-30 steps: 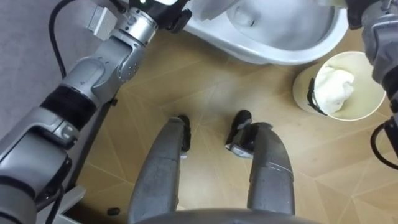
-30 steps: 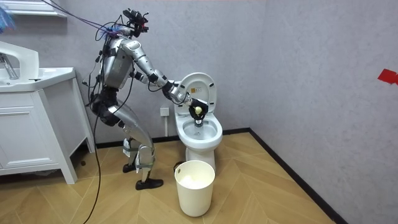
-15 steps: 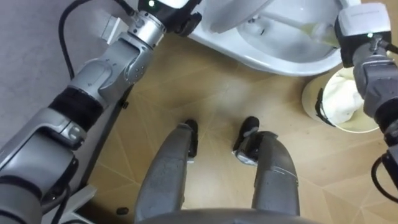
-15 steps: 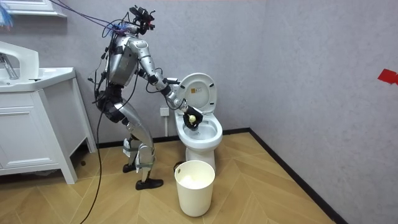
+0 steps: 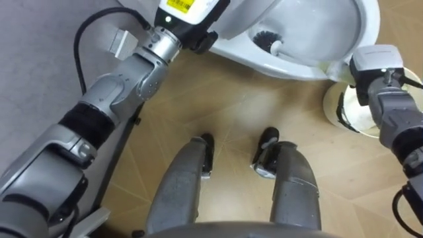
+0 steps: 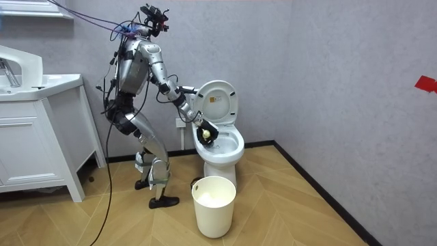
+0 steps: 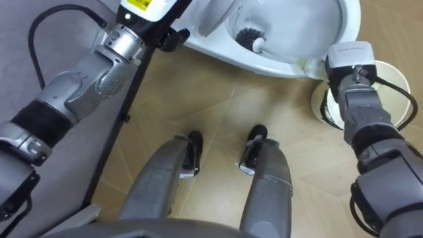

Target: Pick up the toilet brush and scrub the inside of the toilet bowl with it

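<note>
A white toilet with its lid up stands in front of me, against the grey wall. The toilet brush's dark bristle head lies inside the bowl, and its white handle runs right towards my right hand. That hand sits at the bowl's near rim, closed on the brush's yellowish grip, with the fingers hidden behind the wrist in the eye views. My left hand reaches to the toilet's left side by the seat; its fingers are hard to read.
A white waste bin with white paper in it stands on the wooden floor in front of the toilet, under my right forearm. A white vanity with a sink is at the room view's left.
My right hand has dropped from above the bowl to its near rim, bringing the brush head's bristles into view in the bowl. The eye view has shifted towards the toilet.
</note>
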Tool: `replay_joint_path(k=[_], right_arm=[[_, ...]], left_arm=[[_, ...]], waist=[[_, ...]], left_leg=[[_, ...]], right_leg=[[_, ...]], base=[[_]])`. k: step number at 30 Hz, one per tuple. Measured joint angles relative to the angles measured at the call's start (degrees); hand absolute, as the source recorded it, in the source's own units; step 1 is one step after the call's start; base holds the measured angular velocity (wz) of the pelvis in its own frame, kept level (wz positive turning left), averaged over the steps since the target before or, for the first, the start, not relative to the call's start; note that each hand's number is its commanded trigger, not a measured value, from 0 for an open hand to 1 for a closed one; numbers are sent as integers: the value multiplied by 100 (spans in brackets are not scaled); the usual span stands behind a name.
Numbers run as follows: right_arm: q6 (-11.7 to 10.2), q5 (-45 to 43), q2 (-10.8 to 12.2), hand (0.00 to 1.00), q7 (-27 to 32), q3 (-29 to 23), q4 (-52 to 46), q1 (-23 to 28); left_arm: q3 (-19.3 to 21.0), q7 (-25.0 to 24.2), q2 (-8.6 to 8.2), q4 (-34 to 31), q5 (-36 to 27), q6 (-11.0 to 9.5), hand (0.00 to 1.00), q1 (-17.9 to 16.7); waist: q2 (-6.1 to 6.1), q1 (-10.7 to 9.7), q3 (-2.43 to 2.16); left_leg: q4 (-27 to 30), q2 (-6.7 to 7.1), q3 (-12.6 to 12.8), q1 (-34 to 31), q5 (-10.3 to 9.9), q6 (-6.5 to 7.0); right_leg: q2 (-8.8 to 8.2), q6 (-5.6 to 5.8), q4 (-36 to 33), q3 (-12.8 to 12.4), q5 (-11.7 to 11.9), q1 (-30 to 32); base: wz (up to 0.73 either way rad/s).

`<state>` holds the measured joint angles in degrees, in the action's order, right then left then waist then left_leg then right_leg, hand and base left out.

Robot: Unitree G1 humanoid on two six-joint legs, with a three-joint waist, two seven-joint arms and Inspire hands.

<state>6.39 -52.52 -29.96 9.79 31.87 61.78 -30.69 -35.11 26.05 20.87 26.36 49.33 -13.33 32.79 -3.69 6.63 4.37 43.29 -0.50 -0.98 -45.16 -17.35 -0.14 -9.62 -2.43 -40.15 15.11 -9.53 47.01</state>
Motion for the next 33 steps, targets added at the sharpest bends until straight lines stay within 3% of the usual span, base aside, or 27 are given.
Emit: replay_joint_path(k=[8,10,15,18,22,29,33], right_arm=[[-269,1039,-150,100,-23,-13,742,-383],[-401,1225,-147,100,-67,-219,1111,-630],[-434,1395,-194,100,-40,-501,1476,-918],[-563,1529,-247,100,111,-636,1556,-1180],[-638,1967,-246,100,300,-636,1503,-1307],[-697,2132,-234,100,728,-764,1353,-1526],[-677,2082,-224,100,770,-754,1324,-1610]], left_arm=[[-8,87,7,-2,3,92,0,-83],[8,127,13,-10,25,212,0,-66],[17,245,85,-103,26,438,0,-24],[91,263,89,-88,19,461,0,28],[97,471,230,-89,20,418,0,201],[113,719,348,-88,17,373,0,395],[119,808,538,-35,13,348,0,639]], waist=[[-11,168,-8],[-10,142,-8],[33,64,-3],[81,14,15],[315,-66,40],[354,-123,69],[412,-69,111]], left_leg=[[170,53,-5,-317,1,13],[258,145,-1,-482,13,36],[446,315,17,-686,15,98],[490,335,117,-732,32,131],[502,311,142,-701,39,119],[498,258,74,-720,41,113],[489,226,72,-737,29,108]], right_leg=[[-84,-2,-204,-39,-15,307],[-184,18,-391,-84,-59,512],[-431,38,-772,-134,-184,775],[-432,75,-813,-288,-173,884],[-404,50,-828,-316,-157,878],[-322,59,-663,-244,-97,812],[-307,49,-670,-213,-102,818]], base=[[4],[13],[16],[-4],[-4],[-3],[0]])
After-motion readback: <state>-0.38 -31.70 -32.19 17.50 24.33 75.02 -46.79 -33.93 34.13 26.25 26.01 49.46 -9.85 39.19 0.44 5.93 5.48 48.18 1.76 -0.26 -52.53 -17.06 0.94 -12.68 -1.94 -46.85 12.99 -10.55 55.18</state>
